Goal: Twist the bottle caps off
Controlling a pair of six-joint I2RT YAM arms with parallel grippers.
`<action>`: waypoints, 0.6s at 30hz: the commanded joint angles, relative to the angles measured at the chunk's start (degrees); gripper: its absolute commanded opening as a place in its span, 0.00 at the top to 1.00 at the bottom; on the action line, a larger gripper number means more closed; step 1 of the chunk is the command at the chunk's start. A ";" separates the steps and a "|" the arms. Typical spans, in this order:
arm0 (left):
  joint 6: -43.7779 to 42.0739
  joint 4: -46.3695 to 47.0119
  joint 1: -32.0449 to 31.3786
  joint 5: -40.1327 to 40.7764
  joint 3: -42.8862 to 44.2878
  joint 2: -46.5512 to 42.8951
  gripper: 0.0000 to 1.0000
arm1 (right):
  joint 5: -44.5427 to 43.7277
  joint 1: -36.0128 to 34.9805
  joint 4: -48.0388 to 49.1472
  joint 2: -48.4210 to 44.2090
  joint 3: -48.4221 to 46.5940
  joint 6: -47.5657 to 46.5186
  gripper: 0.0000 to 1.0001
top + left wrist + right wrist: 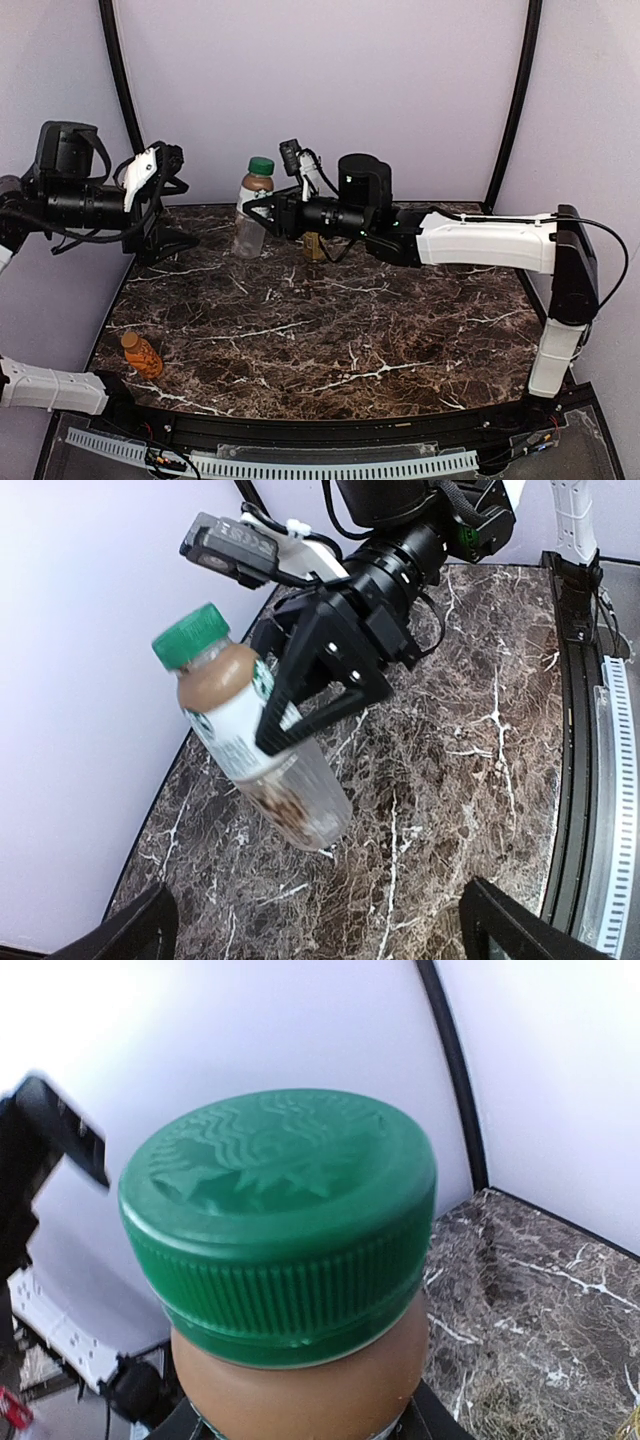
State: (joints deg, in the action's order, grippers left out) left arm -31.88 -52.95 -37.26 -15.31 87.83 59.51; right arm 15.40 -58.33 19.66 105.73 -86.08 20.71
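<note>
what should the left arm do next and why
Probably bring the open left tool across onto the green cap and close on it. The right tool clamps the brownish bottle around its white label. The cap is on and exposed above that grip, and the left tool stands off to the side, holding nothing.

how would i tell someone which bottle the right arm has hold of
Start at the far edge of the dark marble table, a little left of centre. There the right gripper clamps a bottle around its white label. Its green cap and brown drink at the neck mark it out; the small orange bottle sits far off at the near left corner.
</note>
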 commanded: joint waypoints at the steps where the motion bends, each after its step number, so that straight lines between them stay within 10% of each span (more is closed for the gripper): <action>1: 2.53 21.98 -0.14 0.38 -14.29 -9.02 0.01 | -5.63 -0.02 11.33 -1.67 2.22 10.78 0.66; 18: 11.66 28.87 -0.27 0.73 -15.76 5.00 0.04 | -9.01 -0.72 18.80 -3.09 6.03 14.92 0.66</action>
State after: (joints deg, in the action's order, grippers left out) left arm -23.03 -26.44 -37.30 -12.93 72.20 64.66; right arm 6.35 -58.41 33.23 104.36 -80.34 34.50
